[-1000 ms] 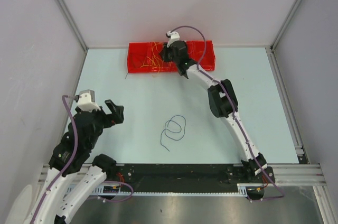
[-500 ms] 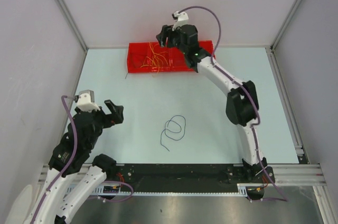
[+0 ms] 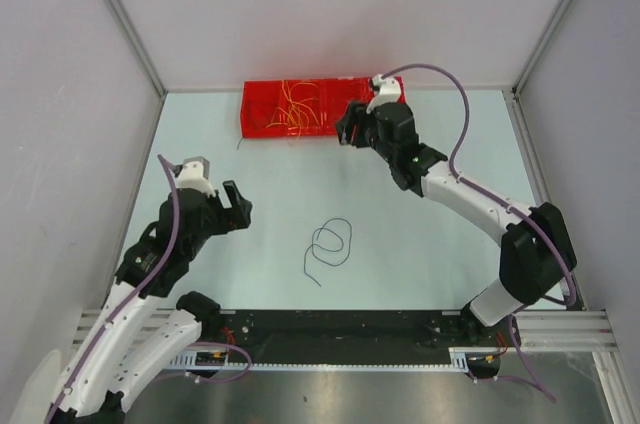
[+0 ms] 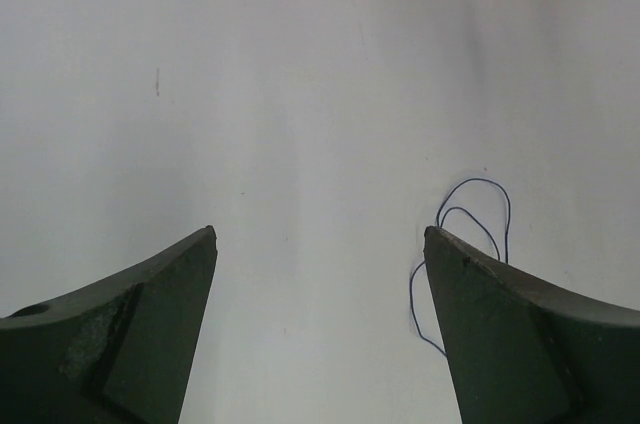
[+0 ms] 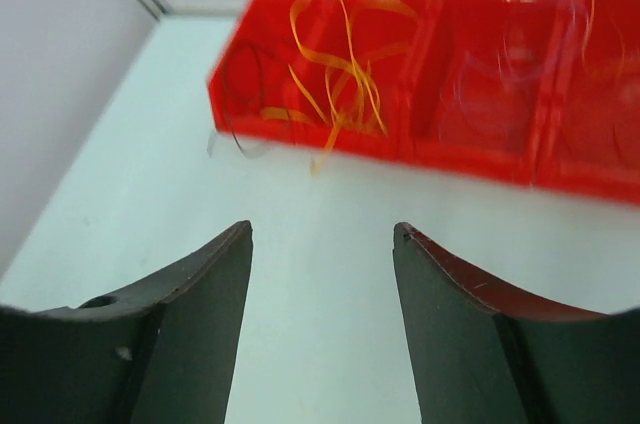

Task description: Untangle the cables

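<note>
Left pincer [image 4: 319,232] wide, empty, above table [image 3: 420,254], near dark cable [image 3: 330,244] loop lying mid-table. Right pincer [image 5: 321,226] jaws apart, empty, just in front of red tray [image 3: 248,114] w/ orange-yellow cables [image 3: 298,104] tangled inside.

Likely lab: enclosed robot table [image 3: 300,174]

Bright, even light, faint shadows; motion blur smears the cables [image 5: 341,94] and red tray [image 5: 470,159].
</note>
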{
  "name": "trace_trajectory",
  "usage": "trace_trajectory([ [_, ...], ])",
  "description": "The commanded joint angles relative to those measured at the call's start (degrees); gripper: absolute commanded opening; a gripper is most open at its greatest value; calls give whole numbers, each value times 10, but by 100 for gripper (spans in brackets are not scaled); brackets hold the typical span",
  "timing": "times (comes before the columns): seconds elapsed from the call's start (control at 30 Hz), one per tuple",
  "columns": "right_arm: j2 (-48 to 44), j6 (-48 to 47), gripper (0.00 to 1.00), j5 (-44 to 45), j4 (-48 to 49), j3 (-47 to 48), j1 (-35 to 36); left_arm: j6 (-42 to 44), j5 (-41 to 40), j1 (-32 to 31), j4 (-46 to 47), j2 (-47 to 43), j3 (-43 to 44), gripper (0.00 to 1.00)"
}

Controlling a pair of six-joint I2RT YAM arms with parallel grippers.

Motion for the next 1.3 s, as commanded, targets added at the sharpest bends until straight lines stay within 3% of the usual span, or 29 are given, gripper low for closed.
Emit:
trace_trajectory([
  [0.0,-60,43,62,28,-58,-88,12,-28,47,-25,63,28,-20,89],
  [0.37,-130,64,61,-12,-126,-188,16,-64,32,-158,205,188,-61,87],
  [0.53,-150,76,61,-36,-160,-200,16,-72,48,-172,268,264,-72,83],
  [0.8,-94,89,61,-167,-212,-209,33,-79,59,-185,318,352,-70,76],
  [1.03,-30,89,63,-186,-255,-206,59,-83,43,-187,296,334,-73,81],
  [1.27,-6,129,64,-152,-291,-206,96,-69,13,-187,199,280,-46,87],
])
